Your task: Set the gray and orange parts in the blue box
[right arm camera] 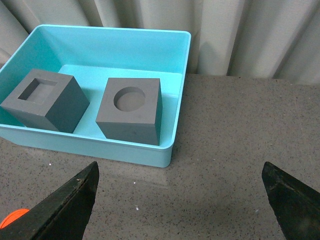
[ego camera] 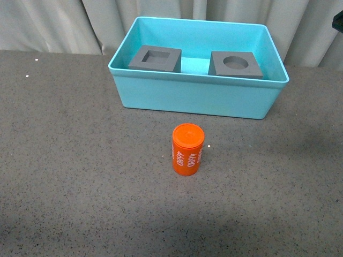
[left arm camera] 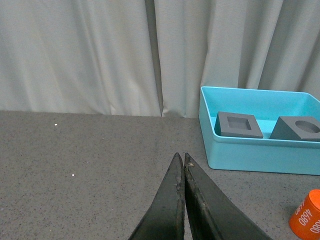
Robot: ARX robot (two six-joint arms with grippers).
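Speckled gray tabletop (ego camera: pixel 64 176) w/ pale curtain (ego camera: pixel 53 21) hanging behind it. At far side, close to curtain, sits blue box (ego camera: pixel 198 101). Both gray cubes are inside, side by side w/ a gap btwn them, recesses facing up: square-recess cube (ego camera: pixel 155 58) toward robot's left, round-recess cube (ego camera: pixel 236 64) toward its right. Orange cylinder (ego camera: pixel 187 150) stands upright on tabletop in front of box, outside it & not touching, white "4680" on its side.

Left gripper (left arm camera: pixel 181 160): fingers pressed together, tips meeting, nothing btwn them. It's above bare tabletop. Box lies ahead & off to one side, and orange cylinder shows only partly at pic edge, apart from the fingers.

Right gripper (right arm camera: pixel 180 167): fingers spread wide, nothing btwn them. Box w/ both cubes lies just ahead, round-recess cube closest to the gap. Only a sliver of orange cylinder shows, beside one finger & outside the gap, so neither gripper touches any part
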